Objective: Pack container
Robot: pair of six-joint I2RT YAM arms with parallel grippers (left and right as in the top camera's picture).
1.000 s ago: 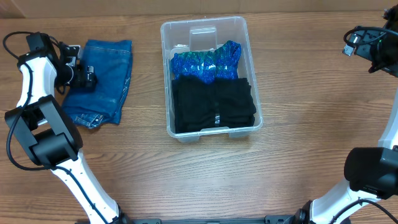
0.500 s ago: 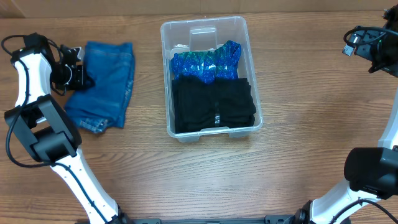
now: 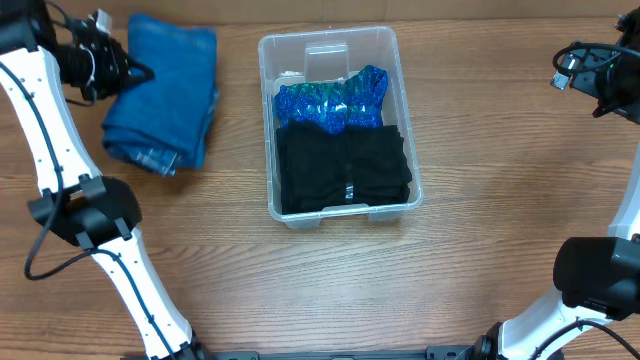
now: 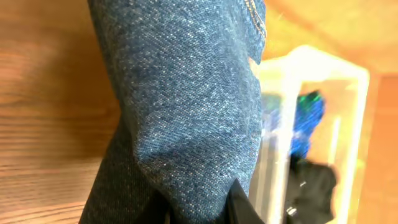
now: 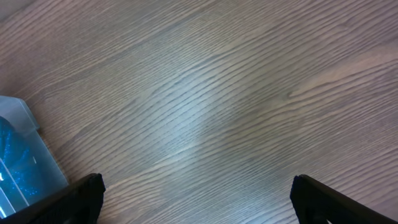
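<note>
Jeans rose from the tabletop, pinched in my left claw beside the container; my right claw gaped wide.

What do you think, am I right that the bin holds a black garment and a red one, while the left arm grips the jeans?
Not red: the overhead view shows the second garment in the container is shiny blue. The black garment is there, and the left jaws do grip the jeans.

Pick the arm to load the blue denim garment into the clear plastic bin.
Left. The left gripper is shut on the blue denim garment beside the clear plastic bin; the right gripper is open, empty, far off.
</note>
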